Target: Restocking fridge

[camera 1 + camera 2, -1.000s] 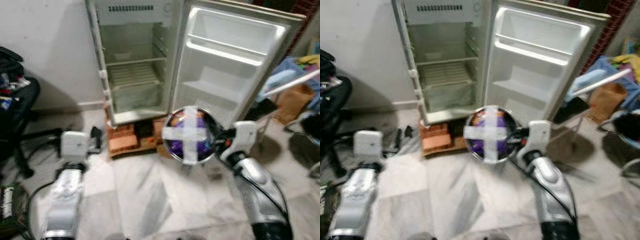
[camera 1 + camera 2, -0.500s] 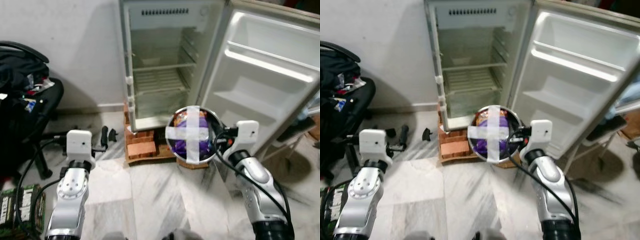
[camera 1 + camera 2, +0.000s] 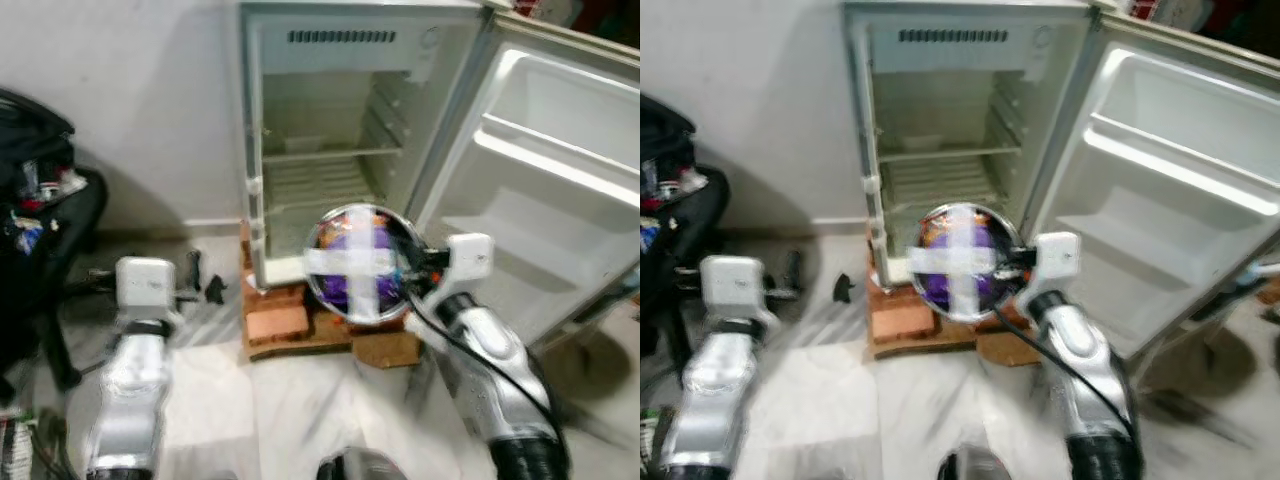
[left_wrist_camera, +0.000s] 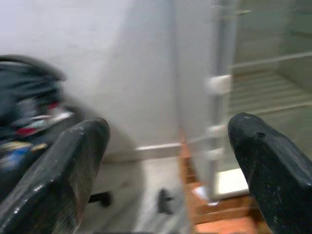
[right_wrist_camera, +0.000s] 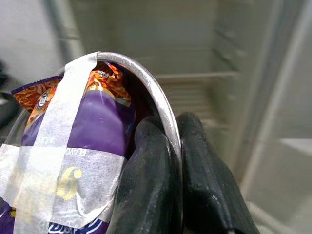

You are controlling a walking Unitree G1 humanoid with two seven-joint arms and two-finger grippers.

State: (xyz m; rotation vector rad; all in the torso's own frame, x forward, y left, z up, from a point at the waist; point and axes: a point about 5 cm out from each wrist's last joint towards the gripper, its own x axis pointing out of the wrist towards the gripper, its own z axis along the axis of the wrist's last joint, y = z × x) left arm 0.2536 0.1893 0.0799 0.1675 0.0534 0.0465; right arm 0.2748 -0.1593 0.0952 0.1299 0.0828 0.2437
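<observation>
Steel bowl point(image 3: 358, 262), round and shiny, sits in front of the open fridge point(image 3: 330, 140) in the left eye view, held up at about the height of the lowest shelf. A purple snack packet point(image 3: 352, 272) lies inside it under a cross of pale tape point(image 3: 362, 262). The right gripper point(image 3: 418, 272) grips the bowl's rim from the right side. The fridge door point(image 3: 545, 190) stands swung wide to the right, its shelves bare. The fridge rests on bricks point(image 3: 278, 322) over a marble floor point(image 3: 300, 420). The left gripper point(image 3: 200, 290) hangs low to the left, near a black chair point(image 3: 40, 230) heaped with things.

In the right eye view the same layout repeats (blurred in places), with the bowl just ahead of the cabinet's lower edge.

In the left wrist view the left gripper's two black fingers point(image 4: 58, 170) are spread wide apart with nothing between them, pointing towards the white wall point(image 4: 122, 73) and the fridge's left side.

In the right wrist view two black fingers point(image 5: 156, 175) pinch the bowl's metal rim, one inside and one outside, the packet's orange top edge showing beside them.
</observation>
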